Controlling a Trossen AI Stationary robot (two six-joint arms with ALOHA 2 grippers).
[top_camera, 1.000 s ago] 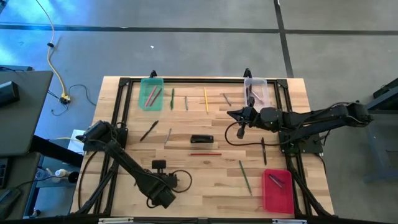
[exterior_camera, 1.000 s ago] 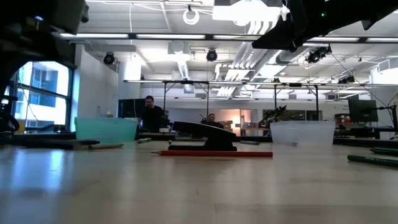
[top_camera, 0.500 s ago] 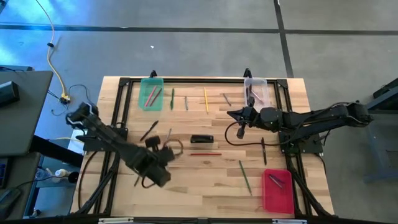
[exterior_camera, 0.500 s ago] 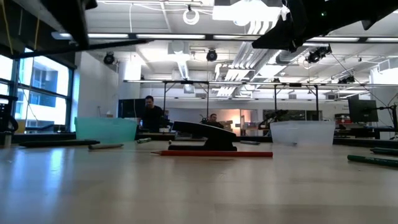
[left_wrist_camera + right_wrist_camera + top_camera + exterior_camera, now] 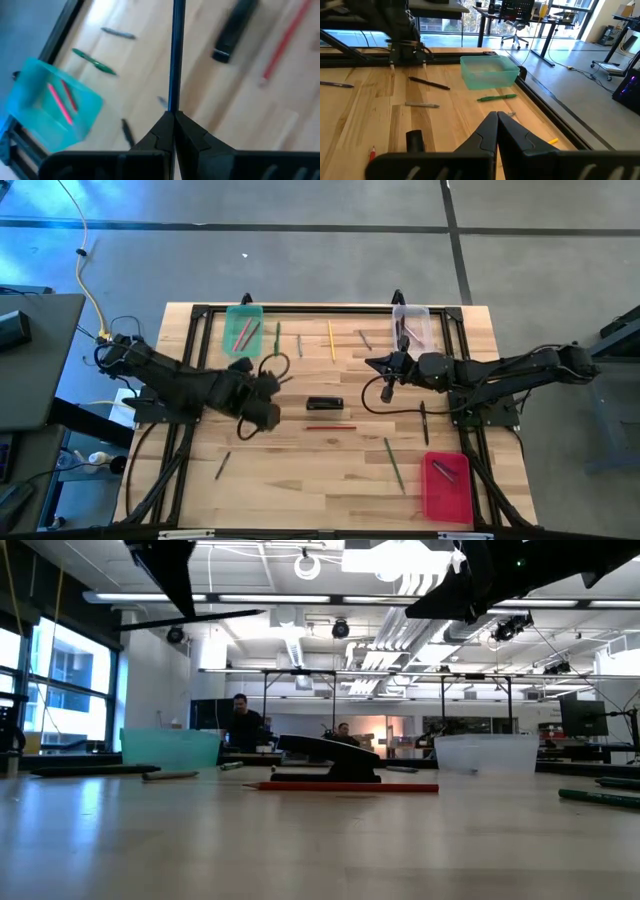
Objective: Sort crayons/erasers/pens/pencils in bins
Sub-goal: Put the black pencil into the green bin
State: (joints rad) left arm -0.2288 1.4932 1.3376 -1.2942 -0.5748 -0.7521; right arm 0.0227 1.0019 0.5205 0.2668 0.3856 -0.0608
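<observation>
My left gripper hangs over the table's left middle, shut on a thin dark pen. It also shows in the left wrist view and the low view. My right gripper is shut and empty, raised over the right middle. The green bin at the far left holds pinkish sticks. The clear bin stands at the far right. The red bin stands at the near right. Loose pens and pencils lie flat on the table. My left gripper pinches the dark pen between its two fingertips, at about the pen's middle. The fingers come from above, pointing down, and lie across the pen. The pen is about level, runs left to right and is lifted clear of the table.
On the table lie a black block, a red pencil, a yellow pencil, a green pen, a grey pen, a green pencil and dark pens. A black frame rims the table.
My left gripper has swung from the table's near edge toward the far edge, to the left middle, still shut on the dark pen, which it has lifted clear of the table. A dark pen near the front left has come into sight where the arm was.
</observation>
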